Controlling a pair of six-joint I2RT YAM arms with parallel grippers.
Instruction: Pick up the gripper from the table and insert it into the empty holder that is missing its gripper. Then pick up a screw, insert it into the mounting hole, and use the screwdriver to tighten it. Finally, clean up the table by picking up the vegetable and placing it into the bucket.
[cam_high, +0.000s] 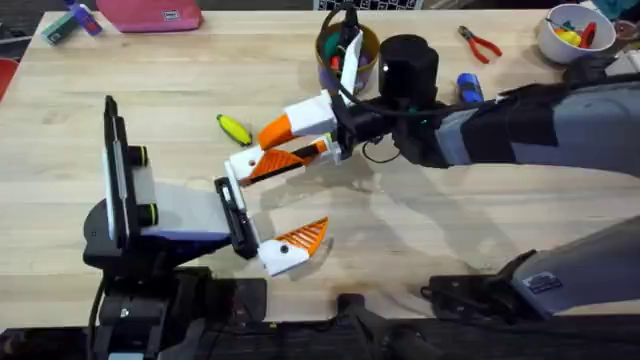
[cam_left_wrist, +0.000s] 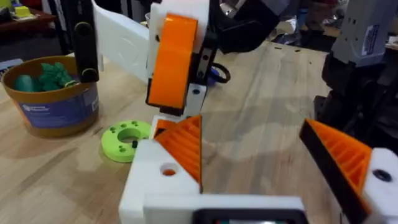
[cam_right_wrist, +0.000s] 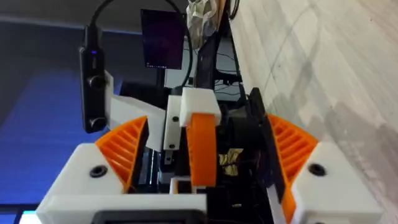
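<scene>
Starting at your left, the left claw is spread wide, one finger already carrying an orange pad and the other, the holder, meeting the incoming piece. Your right claw reaches across the worktop and is open around the gripper at that holder. You are on the insertion step, and it looks nearly seated, though you cannot tell if it is fully home. Next you need to press it flush, back away, then fetch a screw. The vegetable lies on the worktop just behind the claws, the bucket farther back, and the screwdriver to the right.
</scene>
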